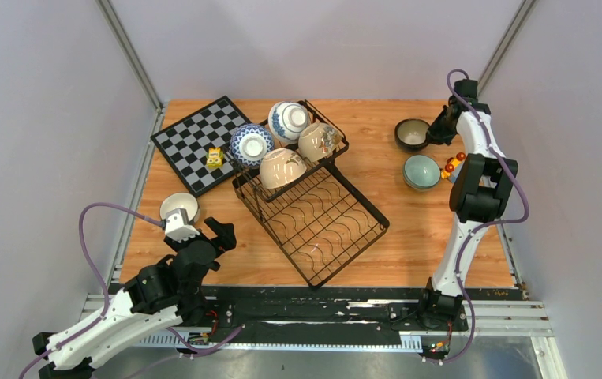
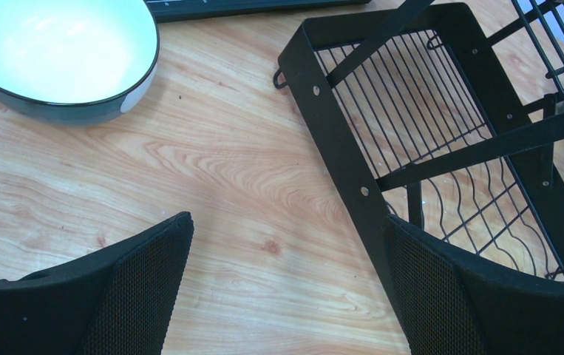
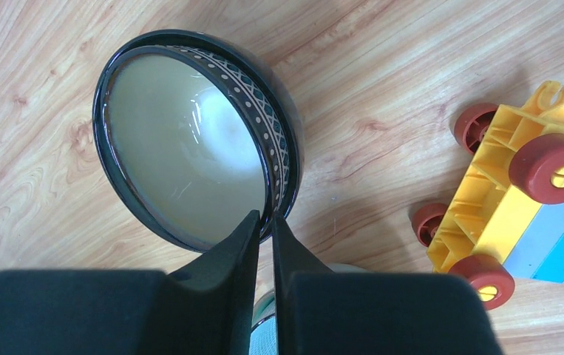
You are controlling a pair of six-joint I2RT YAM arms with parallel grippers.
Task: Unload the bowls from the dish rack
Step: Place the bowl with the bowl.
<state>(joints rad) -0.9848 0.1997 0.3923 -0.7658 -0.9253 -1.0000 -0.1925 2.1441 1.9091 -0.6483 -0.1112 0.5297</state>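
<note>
The black wire dish rack [image 1: 313, 229] stands mid-table. Its raised basket holds several bowls: two blue-and-white ones [image 1: 289, 120] [image 1: 251, 144] and two beige ones [image 1: 282, 167] [image 1: 318, 140]. A dark-glazed bowl [image 1: 412, 133] sits at the far right. My right gripper [image 1: 438, 130] is shut on its rim [image 3: 282, 159], one finger inside and one outside [image 3: 265, 218]. A pale teal bowl [image 1: 421, 170] rests just nearer. A white bowl [image 1: 179, 207] [image 2: 57, 52] stands at the left. My left gripper [image 1: 220, 235] [image 2: 286, 251] hangs open over bare wood beside the rack's lower tray [image 2: 338, 140].
A chessboard [image 1: 195, 142] with a small yellow toy [image 1: 215, 158] on it lies at the far left, touching the rack. A yellow and blue toy car [image 3: 522, 192] [image 1: 451, 166] sits right of the dark and teal bowls. Walls close in the left, back and right sides.
</note>
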